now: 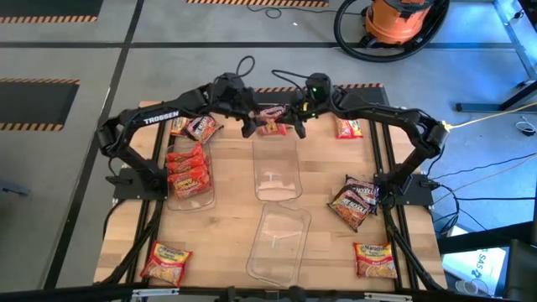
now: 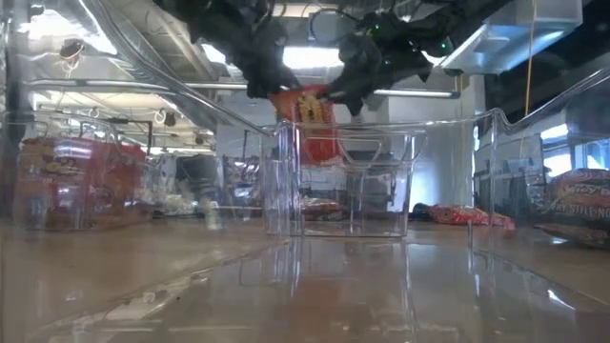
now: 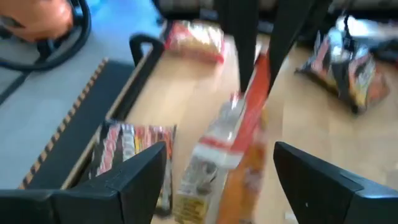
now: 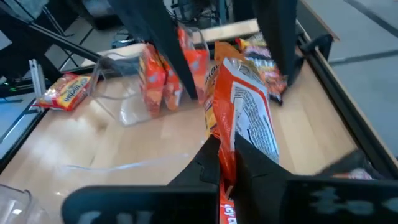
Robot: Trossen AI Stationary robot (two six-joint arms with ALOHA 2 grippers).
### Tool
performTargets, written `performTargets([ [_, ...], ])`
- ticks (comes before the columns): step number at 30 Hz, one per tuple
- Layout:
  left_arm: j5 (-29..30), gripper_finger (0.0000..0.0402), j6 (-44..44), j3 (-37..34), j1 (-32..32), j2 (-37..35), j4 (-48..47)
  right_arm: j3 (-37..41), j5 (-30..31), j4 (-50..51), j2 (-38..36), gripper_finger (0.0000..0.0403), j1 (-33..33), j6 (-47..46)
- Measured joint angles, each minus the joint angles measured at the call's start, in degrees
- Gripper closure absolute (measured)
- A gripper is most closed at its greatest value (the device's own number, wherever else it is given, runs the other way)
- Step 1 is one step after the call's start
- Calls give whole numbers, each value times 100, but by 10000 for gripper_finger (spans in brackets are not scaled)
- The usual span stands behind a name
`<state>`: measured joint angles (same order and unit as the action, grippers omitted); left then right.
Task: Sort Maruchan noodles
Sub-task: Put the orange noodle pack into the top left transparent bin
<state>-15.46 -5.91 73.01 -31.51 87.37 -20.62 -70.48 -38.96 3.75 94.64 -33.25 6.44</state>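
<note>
Orange-red noodle packet being held up at the counter's far edge, between both arms.

The orange-red packet (image 1: 270, 120) is hanging on edge above the counter (image 1: 226, 226), just beyond the far end of the middle clear bin (image 1: 277, 172). The right pincer (image 4: 225, 163) is clamping its upper end, while the left pincer (image 3: 219, 163) is standing wide around it, not gripping. Other packets are lying along the counter's edges and corners, and several orange-red ones (image 1: 188, 170) are already sitting in the left bin (image 1: 172, 198). This looks like a handover mid-sort; next, the left pincer would need to close before the right one lets go.
</note>
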Motion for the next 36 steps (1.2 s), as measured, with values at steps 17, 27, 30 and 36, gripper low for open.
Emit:
performTargets([
  [17, 181, 219, -337, 7, 351, 16, -159, -664, 253, 365, 1, 403, 414, -12],
  [27, 531, 269, -327, 2, 614, -125, -500, -671, 596, 1622, -654, 301, 351, -170],
  [30, 641, 269, -323, 2, 769, -263, -704, -663, 848, 2708, -1010, 244, 360, 211],
  [36, 718, 269, 55, -316, 1173, -836, -583, 378, 1076, 2701, -1765, 167, 523, 228],
])
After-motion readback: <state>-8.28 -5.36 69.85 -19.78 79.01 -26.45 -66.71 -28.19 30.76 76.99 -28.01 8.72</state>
